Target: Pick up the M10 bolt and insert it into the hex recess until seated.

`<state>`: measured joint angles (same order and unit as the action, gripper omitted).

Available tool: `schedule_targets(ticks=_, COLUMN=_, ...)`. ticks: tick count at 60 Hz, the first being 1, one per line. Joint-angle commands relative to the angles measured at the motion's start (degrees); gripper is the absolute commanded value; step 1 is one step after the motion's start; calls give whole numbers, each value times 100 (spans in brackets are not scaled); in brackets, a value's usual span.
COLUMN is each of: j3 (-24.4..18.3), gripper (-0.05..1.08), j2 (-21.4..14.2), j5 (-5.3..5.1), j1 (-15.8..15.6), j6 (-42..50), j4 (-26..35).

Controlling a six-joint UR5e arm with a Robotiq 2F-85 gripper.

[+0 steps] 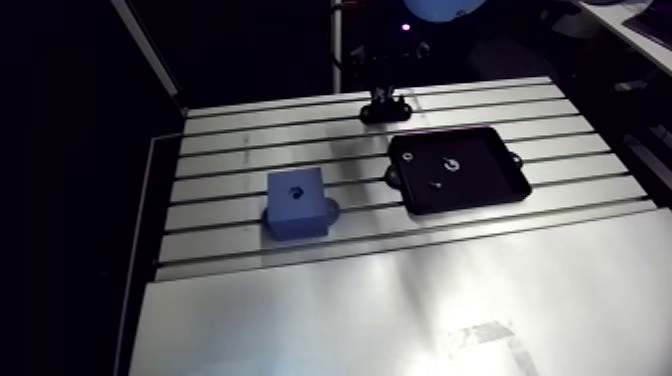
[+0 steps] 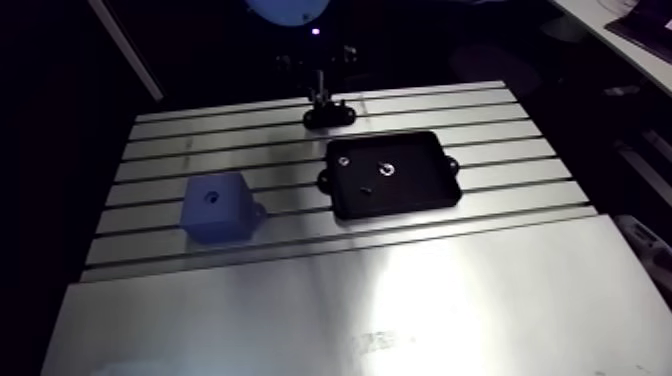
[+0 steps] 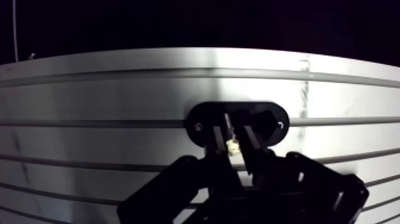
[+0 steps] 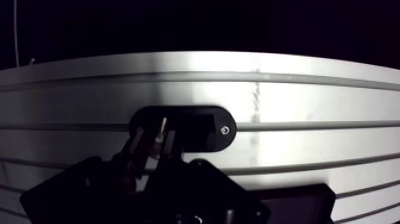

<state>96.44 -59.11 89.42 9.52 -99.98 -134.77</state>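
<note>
In the wrist view my gripper is shut on a slim metal bolt, which stands between the fingers with its shank pointing away from me. Right under it lies a black oval plate with a screw at each end; I see no recess in it from here. The arm view shows the gripper at the far edge of the slotted table, over that same plate. A blue block with a round hole in its top sits at the table's left.
A black tray with lugs on its sides lies right of the middle and holds three small metal parts. A smooth metal sheet covers the near part of the table.
</note>
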Motion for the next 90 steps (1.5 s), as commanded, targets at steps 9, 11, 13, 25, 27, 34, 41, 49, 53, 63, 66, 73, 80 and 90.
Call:
schedule_targets(ticks=9, j3=-100, gripper=75, j2=-153, j5=-8, j1=-55, j6=-31, j4=41)
schedule_targets(ticks=11, j3=-118, gripper=75, j2=-187, j5=-8, j1=-48, j6=-49, j4=49)
schedule_targets(ticks=13, j3=-128, gripper=75, j2=-222, j5=-1, j1=-54, j6=-67, j4=58)
schedule_targets(ticks=25, j3=-173, gripper=75, j2=-585, j5=11, j1=-47, j6=-221, j4=255)
schedule_targets(ticks=27, j3=-173, gripper=75, j2=-655, j5=10, j1=-47, j6=-257, j4=283)
schedule_targets(ticks=34, j3=-165, gripper=76, j2=-853, j5=18, j1=-47, j6=-348, j4=401)
schedule_targets(ticks=41, j3=-165, gripper=77, j2=-1008, j5=0, j1=-54, j6=-449, j4=625)
schedule_targets(ticks=49, j3=-165, gripper=77, j2=-1306, j5=9, j1=-158, j6=-906, j4=1139)
schedule_targets(ticks=53, j3=-165, gripper=77, j2=-1439, j5=40, j1=-170, j6=-1276, j4=1367)
schedule_targets(ticks=63, j3=-181, gripper=77, j2=-1705, j5=53, j1=-195, j6=-2117, j4=1935)
schedule_targets(ticks=66, j3=-197, gripper=77, j2=-1750, j5=53, j1=-204, j6=-2290, j4=2082)
schedule_targets(ticks=73, j3=-210, gripper=77, j2=-1868, j5=71, j1=-296, j6=-2886, j4=2490)
schedule_targets(ticks=80, j3=-217, gripper=77, j2=-1907, j5=97, j1=-510, j6=-3251, j4=2763)
schedule_targets(ticks=90, j3=-226, gripper=77, j2=-1873, j5=198, j1=-828, j6=-3262, j4=2846)
